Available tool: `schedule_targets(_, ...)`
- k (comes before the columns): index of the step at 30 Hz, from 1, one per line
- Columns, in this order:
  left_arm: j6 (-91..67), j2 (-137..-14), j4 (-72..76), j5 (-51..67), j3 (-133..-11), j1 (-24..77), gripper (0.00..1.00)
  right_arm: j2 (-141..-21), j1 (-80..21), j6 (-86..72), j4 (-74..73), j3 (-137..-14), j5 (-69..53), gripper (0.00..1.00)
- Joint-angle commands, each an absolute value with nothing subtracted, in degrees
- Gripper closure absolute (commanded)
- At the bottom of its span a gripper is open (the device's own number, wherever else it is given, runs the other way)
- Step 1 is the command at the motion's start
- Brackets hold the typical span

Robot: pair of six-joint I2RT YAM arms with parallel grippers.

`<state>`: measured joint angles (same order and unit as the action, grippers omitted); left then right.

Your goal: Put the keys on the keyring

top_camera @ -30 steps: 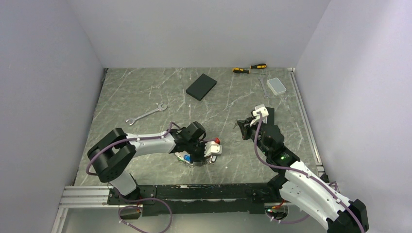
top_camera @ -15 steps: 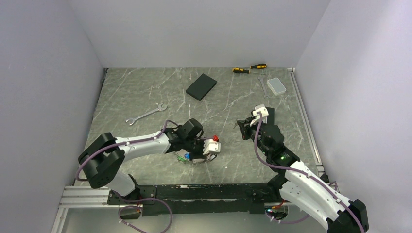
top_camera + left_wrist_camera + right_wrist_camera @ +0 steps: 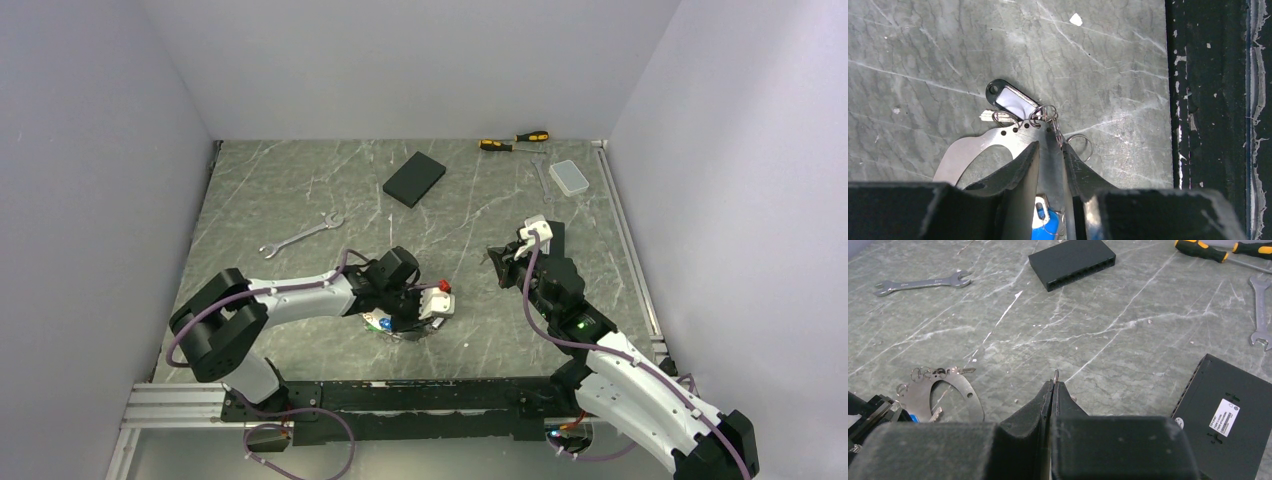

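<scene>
At the near middle of the worktop, just ahead of the arm bases, your left hand sits low over the keyring. The keyring lies flat on the stone, a silver crescent with small holes along it. One end of its band lies beneath your two fingers. The jaws stand narrowly parted above that band, and you cannot tell whether they press on it. Just beyond the fingertips, at the keyring's end, lies a key with a black tag, with small split rings bunched beside it. A blue tag shows under the hand, back toward the palm. Your right hand hangs well apart to the right, closed tight, with a small silver loop poking up from its fingertips.
</scene>
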<state>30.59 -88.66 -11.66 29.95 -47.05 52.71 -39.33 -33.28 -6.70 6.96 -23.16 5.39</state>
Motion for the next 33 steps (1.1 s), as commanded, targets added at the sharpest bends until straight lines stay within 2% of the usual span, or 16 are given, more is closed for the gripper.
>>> schedule_targets(1, 30.61, -89.07, -10.46, 30.55, -47.68, 52.63, 0.72, -39.07, -33.09, -7.29, 9.16, -23.55, 4.74, 1.00)
schedule_targets(15, 23.36, -86.93, -6.16, 28.92, -44.28, 52.61, 0.66, -39.00, -33.13, -7.38, 9.30, -23.47, 4.75, 1.00)
schedule_targets(23, 15.94, -85.89, 1.94, 27.10, -40.15, 52.67, 0.66, -39.08, -33.13, -7.38, 9.14, -23.51, 4.58, 1.00)
schedule_targets(33, 15.68, -85.69, 2.30, 26.90, -40.03, 53.01, 0.68, -39.07, -33.09, -7.38, 9.05, -23.55, 4.57, 1.00)
